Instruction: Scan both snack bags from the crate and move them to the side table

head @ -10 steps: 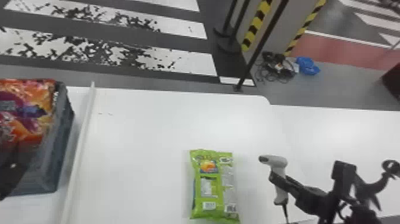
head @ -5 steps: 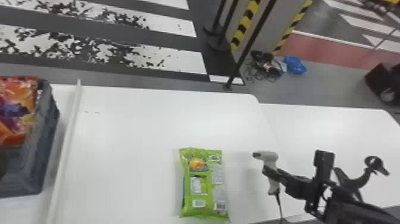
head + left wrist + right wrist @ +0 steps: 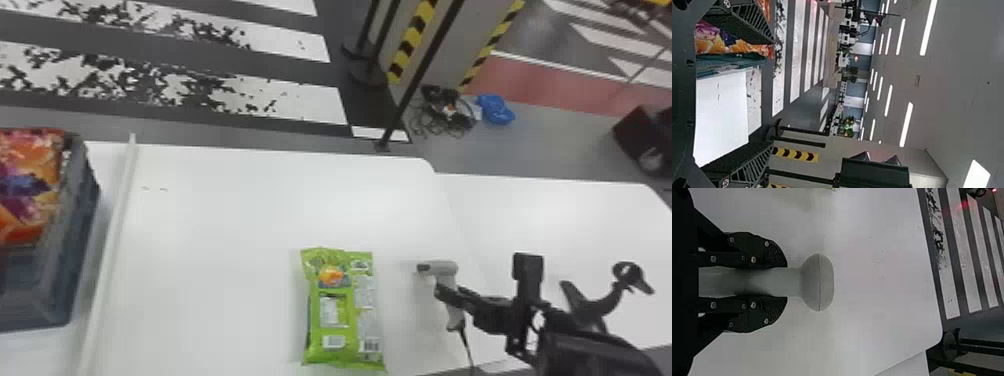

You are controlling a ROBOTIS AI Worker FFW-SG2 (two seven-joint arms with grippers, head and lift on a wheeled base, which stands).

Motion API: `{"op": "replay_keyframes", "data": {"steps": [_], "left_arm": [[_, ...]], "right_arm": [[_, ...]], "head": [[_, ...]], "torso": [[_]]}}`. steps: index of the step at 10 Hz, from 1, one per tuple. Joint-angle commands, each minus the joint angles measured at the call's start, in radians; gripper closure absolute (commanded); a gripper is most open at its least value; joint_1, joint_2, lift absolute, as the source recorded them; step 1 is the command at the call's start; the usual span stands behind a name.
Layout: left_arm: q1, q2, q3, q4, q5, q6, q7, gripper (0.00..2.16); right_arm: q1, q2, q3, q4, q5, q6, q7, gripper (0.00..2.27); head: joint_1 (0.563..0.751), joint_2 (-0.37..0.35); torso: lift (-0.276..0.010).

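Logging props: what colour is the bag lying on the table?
The bag is mostly bright green; best seen in the head view.

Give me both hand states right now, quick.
Left hand: open, fingers spread wide, holding nothing.
Right hand: closed on the scanner, one finger on each side of its handle.

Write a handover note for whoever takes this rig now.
Left gripper: open, holding nothing.
Right gripper: closed on the handheld scanner, to the right of the green snack bag.
Bags: green one flat on the white table; orange one in the crate at left.
Done: green bag is out of the crate; whether it's scanned, I can't tell.
Left: any scans outstanding, then both bags to the side table.
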Motion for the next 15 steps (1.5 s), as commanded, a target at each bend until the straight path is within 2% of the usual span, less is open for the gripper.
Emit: {"op": "replay_keyframes", "data": {"steps": [1,3,4,5,6,7,8,10,11,13,15], "left_arm": [[0.000,0.000,-0.001,0.002,0.000,-0.008,0.000,0.08],[-0.005,0.000,-0.001,0.011,0.000,-0.008,0.000,0.08],[-0.008,-0.002,-0.001,0.011,0.000,-0.011,0.000,0.08],[-0.012,-0.003,-0.001,0.011,0.000,-0.008,0.002,0.08],[-0.015,-0.005,-0.001,0.010,0.000,-0.008,0.002,0.08],[-0.017,-0.006,-0.004,0.010,0.000,-0.008,0.003,0.08],[-0.021,-0.006,-0.007,0.010,0.000,-0.005,0.005,0.08],[-0.031,-0.005,-0.013,0.008,-0.002,0.001,0.008,0.08],[-0.037,-0.005,-0.014,0.006,-0.003,0.010,0.011,0.08],[-0.048,-0.005,-0.019,0.011,-0.011,0.019,0.015,0.08],[-0.055,-0.005,-0.021,0.010,-0.014,0.026,0.017,0.08]], "right_arm": [[-0.014,-0.013,0.006,0.032,0.007,-0.022,0.009,2.24],[-0.037,-0.022,0.015,0.070,0.009,-0.022,0.011,2.14],[-0.040,-0.024,0.023,0.073,0.012,-0.022,0.011,1.96],[-0.043,-0.024,0.026,0.072,0.010,-0.019,0.011,1.62],[-0.043,-0.024,0.028,0.072,0.010,-0.019,0.011,1.12],[-0.043,-0.024,0.028,0.072,0.012,-0.013,0.009,0.31],[-0.043,-0.026,0.028,0.072,0.010,-0.010,0.008,0.06],[-0.029,-0.024,0.011,0.032,-0.022,0.030,0.008,0.06],[0.020,-0.021,-0.026,-0.071,-0.088,0.101,0.015,0.06],[0.109,-0.010,-0.081,-0.299,-0.191,0.322,0.083,0.06],[0.118,-0.012,-0.083,-0.413,-0.204,0.564,0.175,0.06]], "head": [[0.695,-0.350],[0.695,-0.350],[0.695,-0.350],[0.695,-0.350],[0.695,-0.350],[0.695,-0.350],[0.695,-0.350],[0.695,-0.350],[0.695,-0.350],[0.695,-0.350],[0.695,-0.324]], "torso": [[-0.029],[-0.029],[-0.029],[-0.029],[-0.029],[-0.029],[-0.029],[-0.029],[-0.029],[-0.029],[-0.029]]}}
